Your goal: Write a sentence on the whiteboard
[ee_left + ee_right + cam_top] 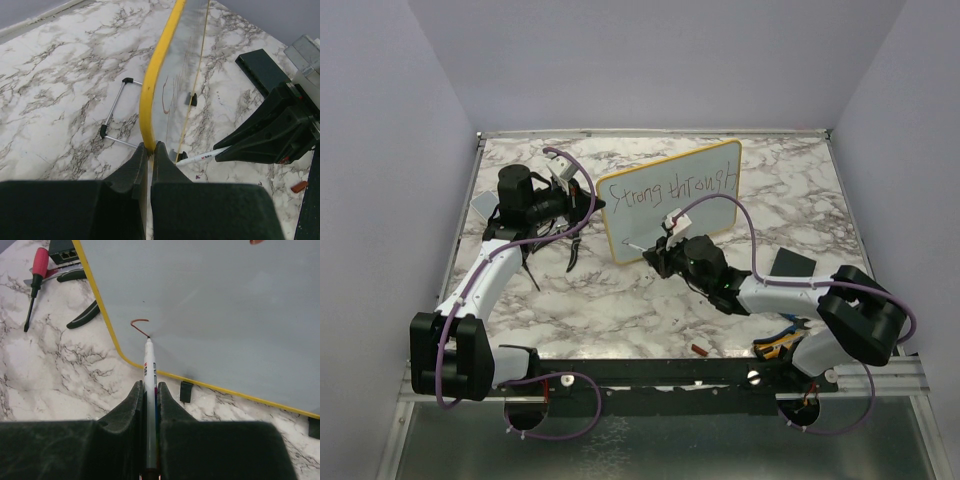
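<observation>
The whiteboard (672, 205) stands tilted on the marble table, with a yellow frame. The sentence (665, 187) shows as one line of dark letters, roughly "Strong throught". My left gripper (591, 204) is shut on the board's yellow left edge (152, 85), as seen in the left wrist view (150, 146). My right gripper (663, 250) is shut on a white marker (149, 367); the jaws (149, 386) clamp its barrel. The marker's tip touches the board (215, 300) near the lower left corner, at the end of a small curved stroke (139, 321). The marker also shows in the left wrist view (202, 156).
A red-handled screwdriver (35, 277) and dark pliers (84, 315) lie left of the board. A small dark square slab (791, 264) lies behind the right arm. A red cap (699, 349) and an orange-black tool (778, 346) sit near the front edge. A wire stand (114, 119) lies behind the board.
</observation>
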